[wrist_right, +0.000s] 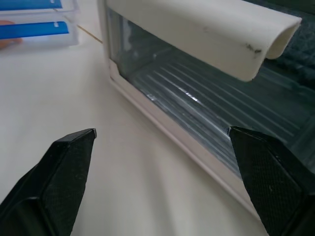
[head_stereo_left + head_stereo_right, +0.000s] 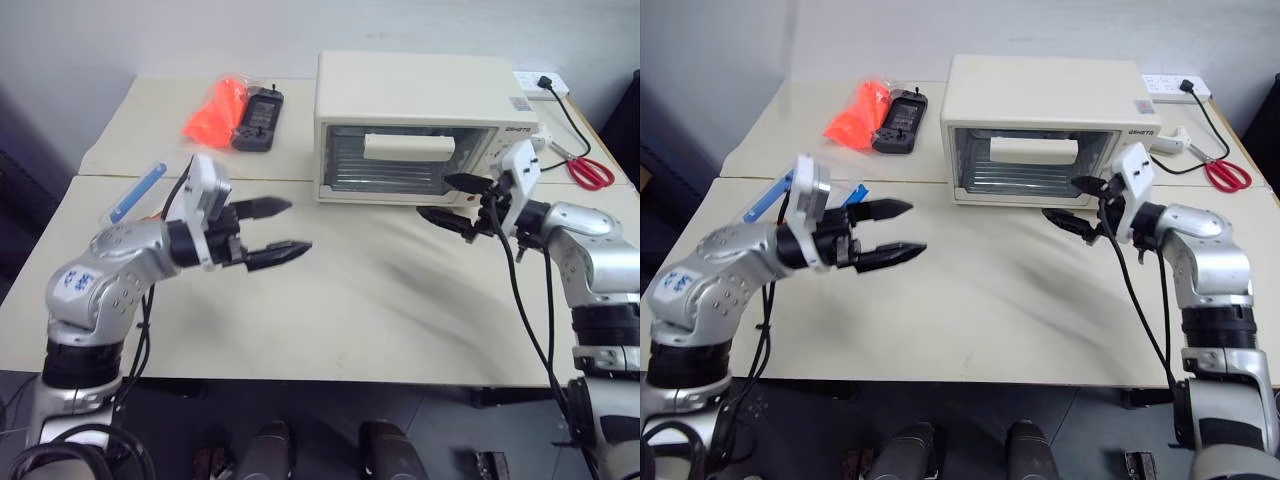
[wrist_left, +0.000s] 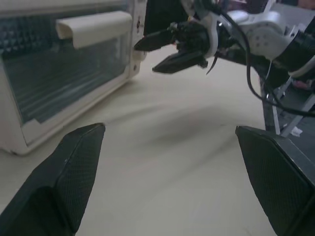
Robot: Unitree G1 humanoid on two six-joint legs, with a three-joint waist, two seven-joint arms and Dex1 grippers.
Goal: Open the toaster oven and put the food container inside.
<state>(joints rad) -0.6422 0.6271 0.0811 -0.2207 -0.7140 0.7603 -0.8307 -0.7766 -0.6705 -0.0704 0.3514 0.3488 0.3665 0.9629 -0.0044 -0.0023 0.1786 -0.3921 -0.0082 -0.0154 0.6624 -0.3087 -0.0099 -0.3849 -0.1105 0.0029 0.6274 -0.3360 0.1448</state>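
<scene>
**Door shut, right arm nearer the handle**

Nearest me, I note the left gripper (image 2: 280,232) hanging over bare table (image 2: 360,320), fingers spread wide and holding nothing. It points across toward the right arm, well apart from the oven front.

Behind the left arm I see the food container (image 2: 775,195), mostly hidden; only its blue clip bars and a clear corner show at the table's left side. It has not been picked up.

Further on, the right gripper (image 2: 455,203) is released and empty, poised just beside the lower right corner of the toaster oven (image 2: 420,95). In its wrist view the door glass and the handle (image 1: 206,42) lie directly ahead, close.

The door is closed. The handle's long axis runs across the door, level, high on the glass. I judge the right arm far better placed to pull it; the handle sits above and to the left of its fingertips.

Beyond, an orange bag (image 2: 212,110) and black device (image 2: 260,118) lie at the back.
</scene>
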